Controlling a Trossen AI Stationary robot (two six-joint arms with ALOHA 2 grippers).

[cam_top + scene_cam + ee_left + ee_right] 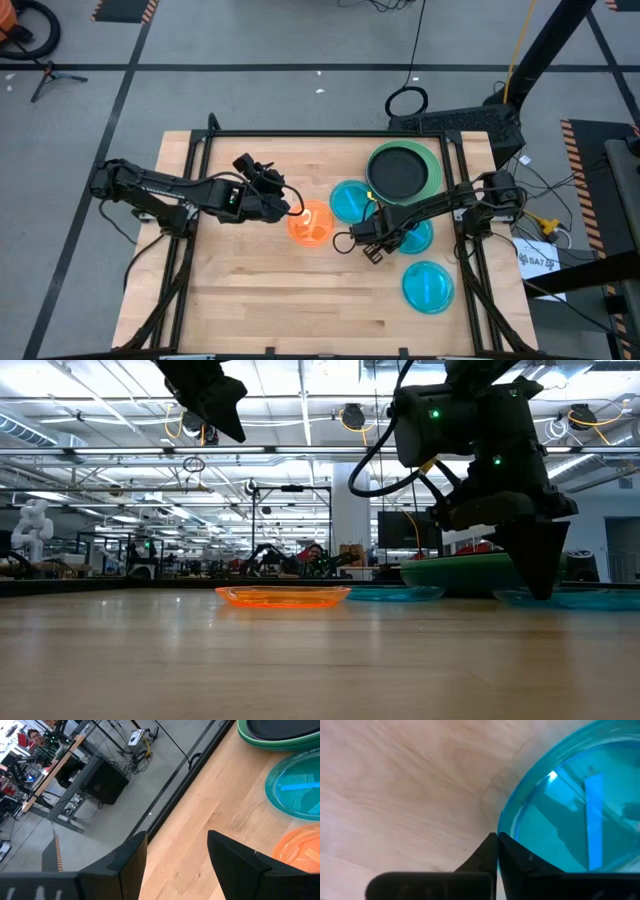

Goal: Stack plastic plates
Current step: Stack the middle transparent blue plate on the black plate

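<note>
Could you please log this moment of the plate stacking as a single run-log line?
right gripper: jaws shut beside cyan-blue plate rim, at table | left gripper: jaws open, above orange plate | large stack: far right

The right gripper (pixel 496 851) points down at the table with its two dark fingers pressed together. Away to its side, the left gripper (pixel 176 852) hangs higher, fingers spread halfway apart, on an arm stretched level toward it.
</note>
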